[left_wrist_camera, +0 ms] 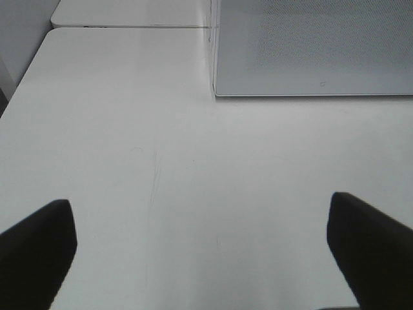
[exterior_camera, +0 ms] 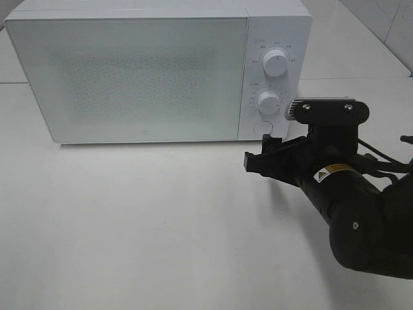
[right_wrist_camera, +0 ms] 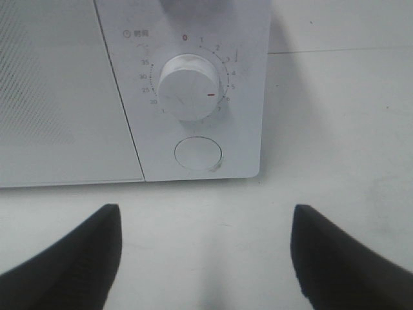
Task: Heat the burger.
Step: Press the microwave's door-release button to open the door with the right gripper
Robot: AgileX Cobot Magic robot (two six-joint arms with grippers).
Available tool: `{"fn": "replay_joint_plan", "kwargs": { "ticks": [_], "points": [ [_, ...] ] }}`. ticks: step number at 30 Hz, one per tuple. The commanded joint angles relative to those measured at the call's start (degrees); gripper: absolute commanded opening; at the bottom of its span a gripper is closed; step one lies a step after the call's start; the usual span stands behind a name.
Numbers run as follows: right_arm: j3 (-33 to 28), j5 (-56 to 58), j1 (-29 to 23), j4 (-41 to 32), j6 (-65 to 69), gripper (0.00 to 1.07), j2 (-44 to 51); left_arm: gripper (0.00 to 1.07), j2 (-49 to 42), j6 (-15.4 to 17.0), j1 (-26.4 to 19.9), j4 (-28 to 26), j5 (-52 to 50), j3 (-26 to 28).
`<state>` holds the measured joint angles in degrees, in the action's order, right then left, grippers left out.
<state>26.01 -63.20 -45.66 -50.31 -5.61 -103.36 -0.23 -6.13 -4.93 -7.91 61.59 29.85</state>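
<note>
- burger: can't spot it anywhere; the microwave [exterior_camera: 148,71] has its frosted door [exterior_camera: 129,71] closed, so maybe inside, can't tell
- right gripper [right_wrist_camera: 203,219] spread, pinching nothing; lower knob [right_wrist_camera: 189,87] and round button [right_wrist_camera: 198,154] sit straight ahead of it, close; right arm is way nearer
- left gripper [left_wrist_camera: 200,219] spread and empty, over the surface [left_wrist_camera: 161,161] by the door's corner
- count: one microwave, two knobs, one button, zero burgers in view
</note>
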Motion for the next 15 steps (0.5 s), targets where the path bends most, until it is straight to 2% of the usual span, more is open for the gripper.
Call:
{"fn": "replay_joint_plan", "kwargs": {
  "ticks": [1, 3, 4, 5, 7, 8, 9, 11, 12, 14, 15],
  "points": [
    [0.52, -0.52, -0.17, 0.00, 6.88, 0.68, 0.00, 0.98, -0.80, -0.23, 0.00, 0.17, 0.00, -0.17],
    [0.52, -0.57, -0.17, 0.00, 17.30, 0.62, 0.00, 0.98, -0.80, -0.23, 0.00, 0.17, 0.00, -0.17],
    [0.52, -0.57, -0.17, 0.00, 17.30, 0.62, 0.00, 0.98, -0.80, -0.23, 0.00, 0.17, 0.00, -0.17],
    [0.52, -0.57, -0.17, 0.00, 25.95, 0.56, 0.00, 0.98, -0.80, -0.23, 0.00, 0.17, 0.00, -0.17],
    [0.52, -0.57, -0.17, 0.00, 29.51, 0.53, 0.00, 0.98, -0.80, -0.23, 0.00, 0.17, 0.00, -0.17],
    [0.52, -0.57, -0.17, 0.00, 38.45, 0.47, 0.00, 0.98, -0.80, -0.23, 0.00, 0.17, 0.00, -0.17],
    [0.52, -0.57, -0.17, 0.00, 38.45, 0.47, 0.00, 0.98, -0.80, -0.23, 0.00, 0.17, 0.00, -0.17],
    [0.52, -0.52, -0.17, 0.00, 50.65, 0.36, 0.00, 0.98, -0.80, -0.23, 0.00, 0.17, 0.00, -0.17],
    [0.52, -0.52, -0.17, 0.00, 50.65, 0.36, 0.00, 0.98, -0.80, -0.23, 0.00, 0.17, 0.00, -0.17],
    [0.52, -0.34, -0.17, 0.00, 61.19, 0.25, 0.00, 0.98, -0.80, -0.23, 0.00, 0.17, 0.00, -0.17],
    [0.52, -0.34, -0.17, 0.00, 61.19, 0.25, 0.00, 0.98, -0.80, -0.23, 0.00, 0.17, 0.00, -0.17]
  ]
}}
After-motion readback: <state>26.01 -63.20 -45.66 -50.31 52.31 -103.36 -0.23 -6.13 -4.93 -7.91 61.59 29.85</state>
